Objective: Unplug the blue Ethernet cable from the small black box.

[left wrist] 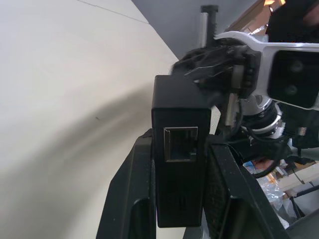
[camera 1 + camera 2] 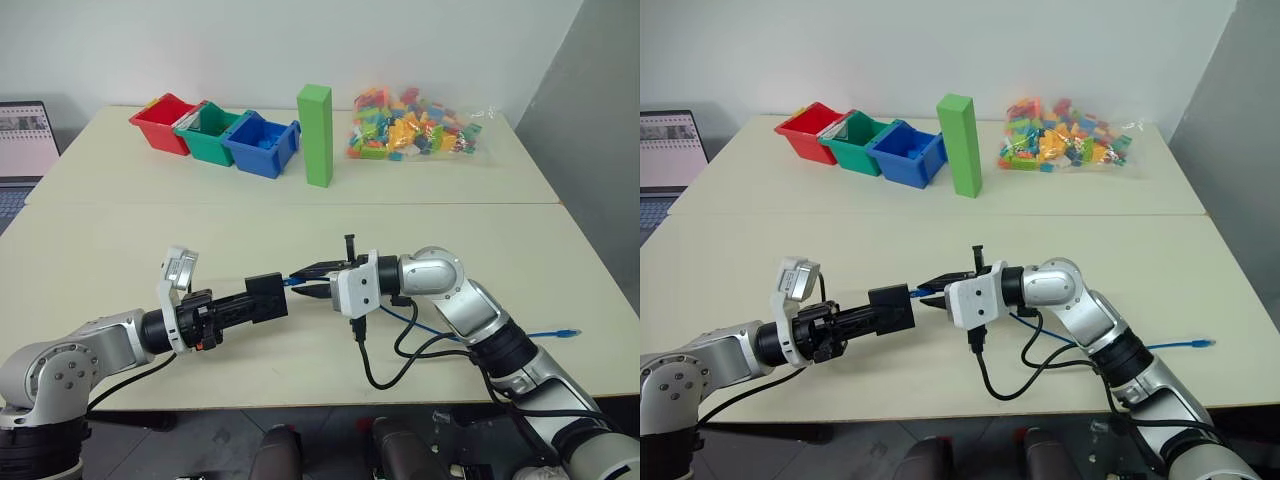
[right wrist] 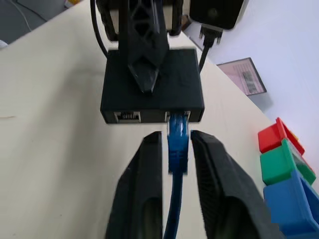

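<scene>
Right wrist view: the blue Ethernet cable (image 3: pixel 177 149) is plugged into the small black box (image 3: pixel 152 87), so the unplugging is not yet done.

The left gripper (image 2: pixel 262 298) is clamped on the box, holding it off the cream table (image 2: pixel 300 230) in front of the robot. The right gripper (image 3: pixel 177 149) has its two fingers narrowly parted either side of the cable's blue boot, just behind the port; whether they touch it cannot be told. The plug has yet to be pulled out. The box is matte, hard plastic, flat and square-edged, with two ports on one side, one free. The cable is a thin, glossy, flexible cord trailing across the table to a loose plug at the far end. The fingers are black with ribbed inner pads.
</scene>
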Controlling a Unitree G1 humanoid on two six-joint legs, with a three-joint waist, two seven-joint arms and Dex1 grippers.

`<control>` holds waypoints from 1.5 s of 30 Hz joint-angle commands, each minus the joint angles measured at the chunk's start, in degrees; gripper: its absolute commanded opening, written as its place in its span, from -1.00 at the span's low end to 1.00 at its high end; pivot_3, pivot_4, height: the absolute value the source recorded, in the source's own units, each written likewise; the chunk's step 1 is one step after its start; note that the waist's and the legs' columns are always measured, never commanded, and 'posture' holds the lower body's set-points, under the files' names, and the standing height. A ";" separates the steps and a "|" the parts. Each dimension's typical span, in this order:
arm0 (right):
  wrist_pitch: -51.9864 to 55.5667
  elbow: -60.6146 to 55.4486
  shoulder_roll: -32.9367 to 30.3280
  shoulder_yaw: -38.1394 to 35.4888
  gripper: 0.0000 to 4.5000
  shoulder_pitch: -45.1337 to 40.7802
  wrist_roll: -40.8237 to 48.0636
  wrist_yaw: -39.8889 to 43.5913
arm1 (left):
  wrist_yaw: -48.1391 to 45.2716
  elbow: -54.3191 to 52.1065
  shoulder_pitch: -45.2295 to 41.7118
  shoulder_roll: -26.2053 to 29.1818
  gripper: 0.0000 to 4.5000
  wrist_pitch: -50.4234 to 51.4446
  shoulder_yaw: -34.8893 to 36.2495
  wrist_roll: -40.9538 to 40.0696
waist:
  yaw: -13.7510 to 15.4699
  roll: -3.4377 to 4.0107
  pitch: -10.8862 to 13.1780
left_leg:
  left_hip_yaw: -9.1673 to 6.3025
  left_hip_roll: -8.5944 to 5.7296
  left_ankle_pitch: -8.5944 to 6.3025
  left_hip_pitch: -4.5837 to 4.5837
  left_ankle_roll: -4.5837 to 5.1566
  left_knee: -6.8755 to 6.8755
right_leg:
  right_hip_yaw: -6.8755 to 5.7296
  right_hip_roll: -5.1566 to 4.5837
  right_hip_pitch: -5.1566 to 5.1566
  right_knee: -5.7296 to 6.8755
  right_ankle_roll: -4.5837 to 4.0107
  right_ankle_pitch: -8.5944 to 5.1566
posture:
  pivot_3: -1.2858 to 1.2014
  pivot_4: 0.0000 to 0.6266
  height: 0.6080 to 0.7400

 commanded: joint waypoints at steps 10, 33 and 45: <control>46.52 -18.29 -3.80 -9.66 0.21 4.75 32.38 4.58 | -9.61 -3.26 1.32 3.68 -0.65 -6.15 -3.57 4.41 | 0.62 0.01 0.01 | -0.04 0.01 0.00 -0.01 0.00 0.00 | -0.01 -0.07 0.01 -0.01 -0.01 0.00 | 0.03 -0.52 1.00; 73.02 -12.44 6.30 -18.07 0.21 6.82 50.69 -5.55 | -16.33 -2.90 -0.40 5.29 -0.65 -8.59 -5.69 6.10 | -0.01 0.05 0.03 | 0.04 0.00 -0.01 -0.02 0.02 -0.04 | 0.02 0.03 -0.04 -0.06 0.27 -0.20 | 0.03 -0.52 1.00; 73.64 -11.68 5.65 -17.09 0.21 6.16 50.26 -4.74 | -16.97 -3.07 -0.03 5.45 -0.65 -8.91 -5.74 6.88 | -0.06 0.06 0.04 | 0.05 0.00 -0.01 -0.03 0.02 -0.06 | 0.02 0.05 -0.05 -0.08 0.28 -0.20 | 0.03 -0.52 1.00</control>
